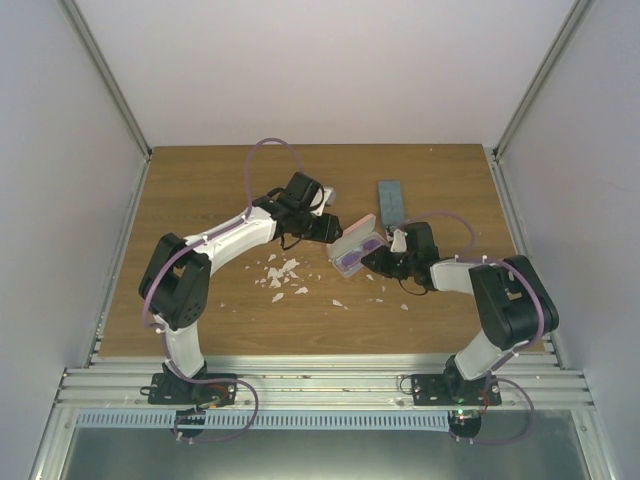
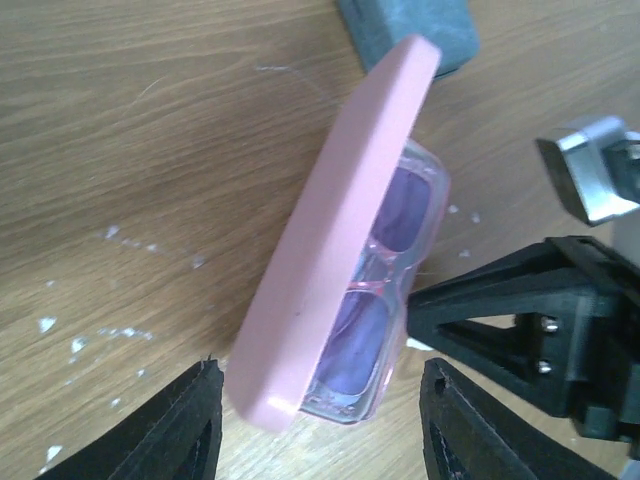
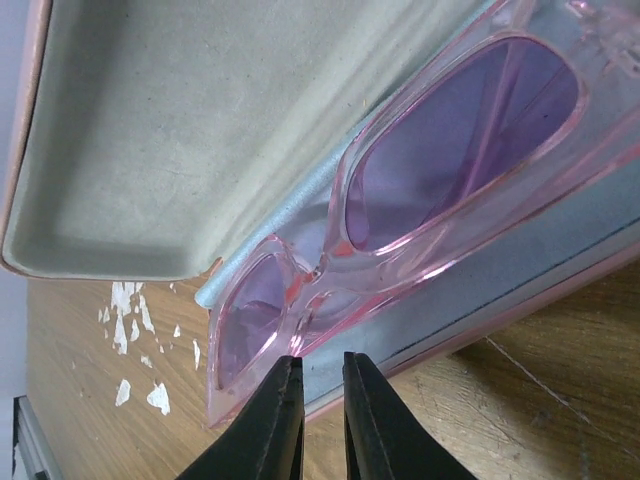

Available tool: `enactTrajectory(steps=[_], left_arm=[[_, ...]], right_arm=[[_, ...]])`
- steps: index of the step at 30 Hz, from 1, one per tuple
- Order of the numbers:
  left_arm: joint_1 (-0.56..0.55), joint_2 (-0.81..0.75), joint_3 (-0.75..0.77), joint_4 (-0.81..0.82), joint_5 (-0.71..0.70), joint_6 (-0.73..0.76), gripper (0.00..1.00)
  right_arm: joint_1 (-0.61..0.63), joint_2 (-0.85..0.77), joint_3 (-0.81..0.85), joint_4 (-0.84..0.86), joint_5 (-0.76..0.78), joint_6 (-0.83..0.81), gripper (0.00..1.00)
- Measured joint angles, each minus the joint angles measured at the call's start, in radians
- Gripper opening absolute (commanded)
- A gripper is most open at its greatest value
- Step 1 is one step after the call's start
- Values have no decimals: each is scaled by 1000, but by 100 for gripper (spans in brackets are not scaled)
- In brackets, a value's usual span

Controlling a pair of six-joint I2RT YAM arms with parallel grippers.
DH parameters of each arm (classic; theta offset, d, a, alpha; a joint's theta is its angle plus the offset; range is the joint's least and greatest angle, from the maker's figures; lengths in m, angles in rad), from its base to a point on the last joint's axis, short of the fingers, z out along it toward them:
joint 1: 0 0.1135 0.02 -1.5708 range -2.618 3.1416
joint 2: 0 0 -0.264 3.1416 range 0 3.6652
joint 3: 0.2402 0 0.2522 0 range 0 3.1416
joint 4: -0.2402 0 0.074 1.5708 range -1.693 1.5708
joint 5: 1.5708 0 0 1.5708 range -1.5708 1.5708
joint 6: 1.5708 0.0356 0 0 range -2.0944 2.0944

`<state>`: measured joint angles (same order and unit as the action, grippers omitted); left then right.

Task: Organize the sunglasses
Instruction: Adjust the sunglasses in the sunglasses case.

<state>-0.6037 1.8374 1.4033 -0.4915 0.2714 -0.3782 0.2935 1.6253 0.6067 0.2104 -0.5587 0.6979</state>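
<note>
- My left claw (image 2: 322,368) stands apart, and its two fingers flank the near end of the pink case (image 2: 330,230). One finger sits very close to the lid; I cannot tell whether it touches.
- My right claw (image 3: 322,360) is drawn almost together, with only a thin slot between the fingers. The tips sit just at the edge of the pink sunglasses (image 3: 400,200), by the case's front rim. I cannot tell whether they pinch anything.
- The pink sunglasses lie inside the open case, lenses up, on the grey-blue lining of the lower half. The translucent frame runs along the length of the case.
- The lid is raised at a tilt over the glasses and its pale lining faces my right wrist.
- The case sits on the table (image 1: 200,200) between my two claws, left claw on one side, right claw on the other.
- A blue-grey case (image 1: 392,200) lies just beyond the pink one, farther from my bases.
- White flakes (image 1: 280,272) are scattered on the wood near my left arm.
</note>
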Motion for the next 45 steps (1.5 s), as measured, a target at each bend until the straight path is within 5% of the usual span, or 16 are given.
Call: enactTrajectory(steps=[13, 24, 45], left_arm=[[32, 58, 0, 68, 138, -7, 55], [41, 62, 0, 85, 177, -7, 54], [49, 119, 0, 93, 228, -8, 52]], right_arm=[[2, 26, 7, 18, 7, 14, 12], [18, -74, -5, 17, 19, 17, 24], [50, 25, 38, -17, 84, 16, 10]])
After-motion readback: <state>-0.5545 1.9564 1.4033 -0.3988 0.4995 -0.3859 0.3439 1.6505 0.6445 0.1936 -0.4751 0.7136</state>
